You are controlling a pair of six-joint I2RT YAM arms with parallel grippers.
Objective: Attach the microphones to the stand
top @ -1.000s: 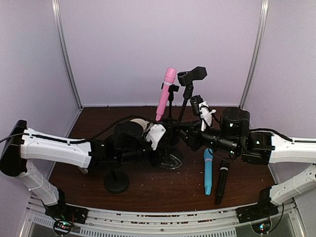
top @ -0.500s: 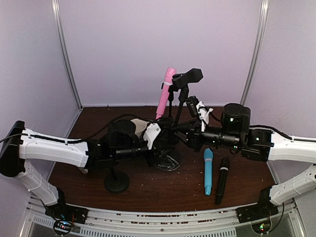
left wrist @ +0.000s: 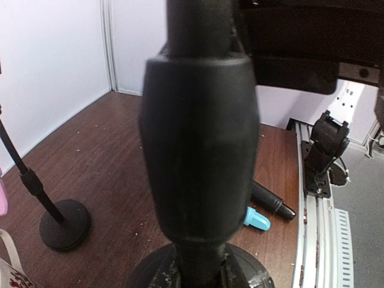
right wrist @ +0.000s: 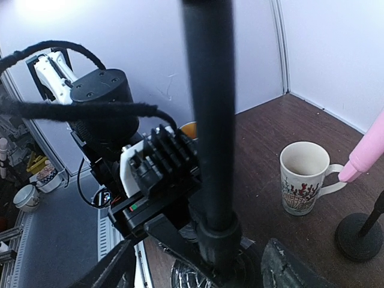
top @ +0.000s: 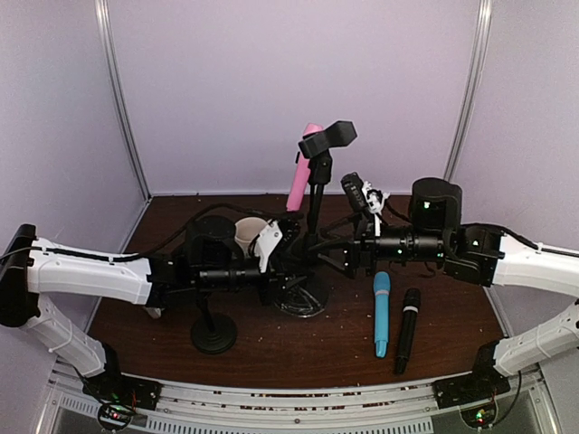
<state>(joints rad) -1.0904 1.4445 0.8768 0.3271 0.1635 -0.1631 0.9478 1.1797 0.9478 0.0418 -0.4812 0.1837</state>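
**Lilac booth, dark wood surface point(top: 298, 348): one of three mounted**

Plain lilac walls point(top: 271, 81) on three sides. I am working from the overhead view, with the wrist views as a check.

Progress: roughly a third done, by my reading.
- The pink microphone point(top: 301, 176) is up and tilted in a holder at the back.
- The blue microphone point(top: 381, 312) lies flat on the surface at front right, not yet mounted.
- The black microphone point(top: 406, 330) lies just beside the blue one, parallel to it, also not yet mounted.
- The clip point(top: 327, 138) on top of the centre stand point(top: 314, 203) is empty.

I judge the current step to be setting up this stand, with no microphone picked up.

Grippers:
- The left gripper point(top: 297, 262) is pinching the centre stand's pole partway up, well above the base.
- The right gripper point(top: 336, 253) is spread, its fingers either side of the same pole and not touching it.

Counts:
- Microphones: three (one pink, one blue, one black).
- Stands: three by my reckoning.
  - the centre stand
  - a front-left stand point(top: 213, 336)
  - the pink microphone's stand, whose round base point(right wrist: 360, 237) I can find only in the wrist views
- Empty clips I can confirm: one.
- Mugs point(top: 247, 233): two, one behind my left arm, the other mostly hidden by it.
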